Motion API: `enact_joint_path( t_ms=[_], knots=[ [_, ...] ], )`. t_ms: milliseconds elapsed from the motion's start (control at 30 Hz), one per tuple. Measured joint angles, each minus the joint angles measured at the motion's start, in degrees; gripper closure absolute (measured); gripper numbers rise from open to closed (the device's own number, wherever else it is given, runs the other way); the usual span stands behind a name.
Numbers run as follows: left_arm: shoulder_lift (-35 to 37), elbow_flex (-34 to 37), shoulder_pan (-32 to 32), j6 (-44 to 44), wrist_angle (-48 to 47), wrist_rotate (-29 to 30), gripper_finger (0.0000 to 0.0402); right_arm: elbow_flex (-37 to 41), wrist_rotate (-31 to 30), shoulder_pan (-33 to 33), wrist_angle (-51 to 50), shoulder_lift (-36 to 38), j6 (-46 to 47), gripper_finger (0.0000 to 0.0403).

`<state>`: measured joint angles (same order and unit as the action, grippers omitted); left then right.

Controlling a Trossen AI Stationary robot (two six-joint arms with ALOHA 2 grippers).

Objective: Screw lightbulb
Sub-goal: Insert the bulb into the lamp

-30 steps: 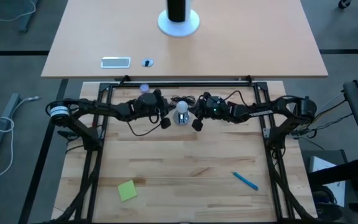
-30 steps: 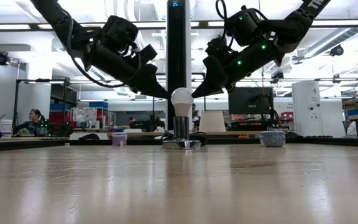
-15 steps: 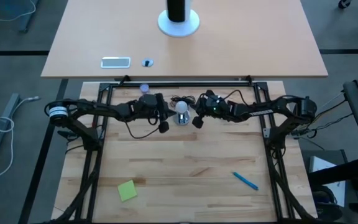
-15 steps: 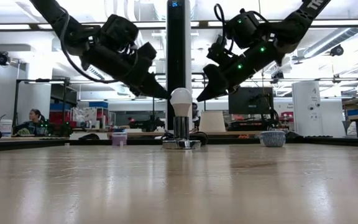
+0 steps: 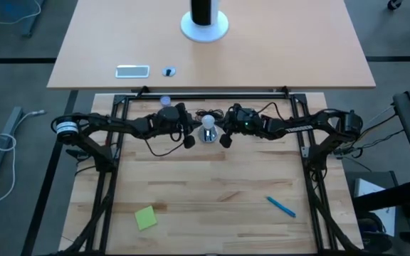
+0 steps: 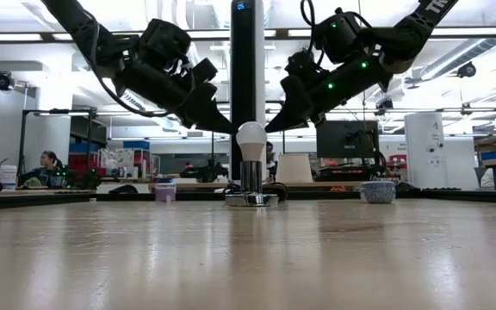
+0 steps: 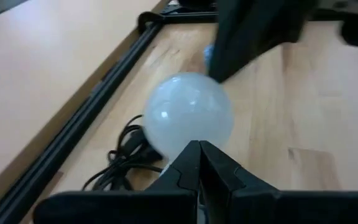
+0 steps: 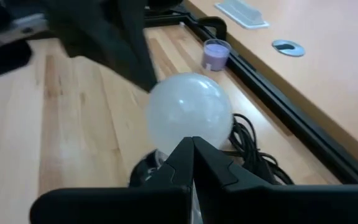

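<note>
readable text: small blue digits, seemingly "25" | on: top of the tall black pillar [image 6: 248, 52] beyond my table | elsewhere: nothing I can read

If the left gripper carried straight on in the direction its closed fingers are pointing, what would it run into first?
Most likely the lightbulb. The left gripper, fingers shut, points at its frosted globe from close by, with nothing between them. Beyond the bulb, the right gripper faces it from the opposite side. Exact depth is hard to judge.
</note>
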<state>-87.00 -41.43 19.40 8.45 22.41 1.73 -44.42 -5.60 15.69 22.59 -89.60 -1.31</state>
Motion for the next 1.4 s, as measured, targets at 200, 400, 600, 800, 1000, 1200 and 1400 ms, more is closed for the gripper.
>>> enact_joint_path(
  t_ms=[200,400,600,800,1000,1200,1400],
  knots=[
    [0.5,0.0,-0.1,-0.8,-2.6,0.8,0.0401,0.0,-2.0,-0.7,-0.6,0.0,0.2,0.0403],
    [0.7,0.0,-0.2,-1.3,-4.8,0.3,0.0401,0.0,-5.4,0.3,-2.7,0.0,-0.1,0.0403],
    [-0.3,0.0,-0.2,0.0,-1.6,0.3,0.0401,0.0,-4.1,1.5,-1.2,-0.1,-0.3,0.0403],
    [-0.8,0.0,-0.1,0.1,-0.3,0.5,0.0401,0.0,-1.5,1.2,0.3,-0.1,1.0,0.0403],
    [-0.8,0.0,0.0,0.3,-0.4,2.3,0.0401,0.0,1.3,0.3,0.6,-0.1,3.8,0.0403],
    [-0.5,0.0,0.0,0.1,-3.5,4.9,0.0401,0.0,0.3,-0.2,0.2,-0.1,4.2,0.0403],
    [0.0,0.0,-0.1,-0.8,-5.9,-0.3,0.0401,0.0,-0.4,-0.2,0.0,0.1,6.0,0.0403]
  ],
)
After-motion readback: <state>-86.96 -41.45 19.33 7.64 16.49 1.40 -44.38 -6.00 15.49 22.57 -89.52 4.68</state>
